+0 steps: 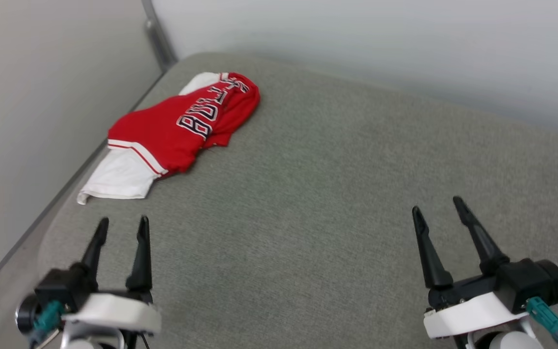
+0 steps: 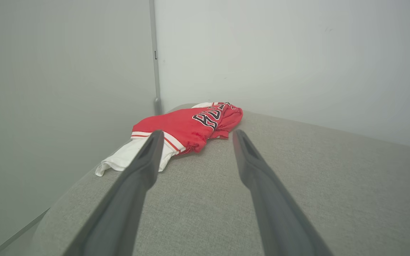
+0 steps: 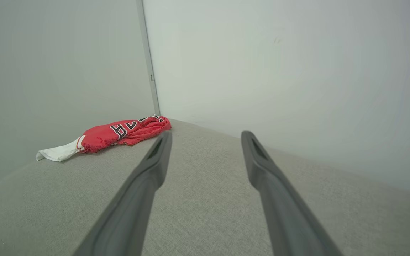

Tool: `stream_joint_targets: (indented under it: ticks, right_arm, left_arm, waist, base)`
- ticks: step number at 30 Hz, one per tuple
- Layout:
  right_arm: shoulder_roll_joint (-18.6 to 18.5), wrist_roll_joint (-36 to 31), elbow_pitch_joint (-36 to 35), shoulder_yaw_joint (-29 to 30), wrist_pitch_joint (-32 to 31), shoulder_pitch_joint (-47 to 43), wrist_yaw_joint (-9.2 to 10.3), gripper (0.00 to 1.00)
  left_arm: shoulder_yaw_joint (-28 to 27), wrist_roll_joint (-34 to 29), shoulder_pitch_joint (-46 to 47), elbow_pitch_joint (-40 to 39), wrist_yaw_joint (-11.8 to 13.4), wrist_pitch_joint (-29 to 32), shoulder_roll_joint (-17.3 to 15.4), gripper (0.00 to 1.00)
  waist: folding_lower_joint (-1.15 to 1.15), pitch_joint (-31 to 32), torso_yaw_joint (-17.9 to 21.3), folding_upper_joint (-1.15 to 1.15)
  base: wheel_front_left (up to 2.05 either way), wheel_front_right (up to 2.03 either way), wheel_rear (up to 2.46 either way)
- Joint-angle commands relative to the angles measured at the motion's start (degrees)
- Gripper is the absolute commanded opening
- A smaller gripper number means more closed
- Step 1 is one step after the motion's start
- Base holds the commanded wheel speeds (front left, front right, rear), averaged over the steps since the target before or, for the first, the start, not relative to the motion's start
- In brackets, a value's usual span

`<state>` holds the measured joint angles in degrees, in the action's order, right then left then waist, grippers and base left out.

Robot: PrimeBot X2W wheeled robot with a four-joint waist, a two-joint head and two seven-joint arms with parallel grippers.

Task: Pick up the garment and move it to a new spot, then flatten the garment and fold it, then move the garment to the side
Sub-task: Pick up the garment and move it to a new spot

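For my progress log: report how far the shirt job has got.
Done: nothing visibly; the shirt lies bunched and unfolded at the far left corner of the grey cushion. In hand: nothing; the left jaws and right jaws stand open, empty, short of it. Left: pick up, move, flatten, fold, set aside.

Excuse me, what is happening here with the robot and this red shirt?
A two-armed robot faces a red shirt that lies bunched up near the far left corner of a grey padded surface, one white sleeve toward the robot. Nothing touches it. The left gripper and the right gripper are both open and empty, well short of it. The pick-up has not begun yet.
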<state>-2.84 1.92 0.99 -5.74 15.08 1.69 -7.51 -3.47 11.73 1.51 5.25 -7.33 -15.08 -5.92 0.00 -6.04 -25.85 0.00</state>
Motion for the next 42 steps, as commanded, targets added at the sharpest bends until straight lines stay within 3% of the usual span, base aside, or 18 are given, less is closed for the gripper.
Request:
stream_joint_targets:
  ticks: [1, 6, 17, 24, 31, 42]
  right_arm:
    - [-0.08, -0.13, -0.36, 0.19, 0.14, 0.9, 0.04, 1.0]
    - [-0.08, -2.68, -2.42, 0.48, 0.13, 2.37, 0.04, 1.0]
    - [-0.08, -7.34, -6.02, 0.3, 0.14, 6.12, 0.04, 1.0]
    - [-0.05, -8.02, -7.23, -0.81, 0.14, 7.23, 0.04, 1.0]
    - [-0.09, -8.88, -7.6, -1.79, 0.11, 8.01, 0.05, 1.0]
    - [-0.46, -7.73, -7.29, -1.8, -0.29, 7.56, 0.08, 1.0]
  left_arm:
    - [0.22, 0.41, 1.27, 0.19, -0.05, -0.14, -0.49, 1.0]
    - [2.64, 7.46, 12.32, 7.43, -0.09, 2.67, -7.1, 1.0]
    - [10.25, 31.49, 36.2, 18.31, -0.1, 29.04, -26.39, 1.0]
    - [12.38, 42.04, 46.41, 24.59, -0.11, 46.18, -34.36, 1.0]
    - [12.65, 48.06, 53.25, 29.91, -0.11, 58.3, -36.92, 1.0]
    - [16.65, 48.51, 54.21, 36.67, 0.04, 64.88, -35.35, 1.0]
  waist:
    - [0.0, -3.32, 2.1, 0.0]
    - [0.0, -9.76, 4.55, 0.0]
    - [0.0, -22.16, 10.4, 0.0]
    - [0.0, -27.99, 13.66, 0.0]
    - [0.0, -32.31, 16.33, 0.0]
    - [0.0, -35.19, 17.86, 0.0]
  base:
    - [0.0, 0.0, 0.0]
    - [0.0, 0.0, 0.0]
    - [0.0, 0.0, 0.0]
    - [0.0, 0.0, 0.0]
    - [0.0, 0.0, 0.0]
    - [0.0, 0.0, 0.0]
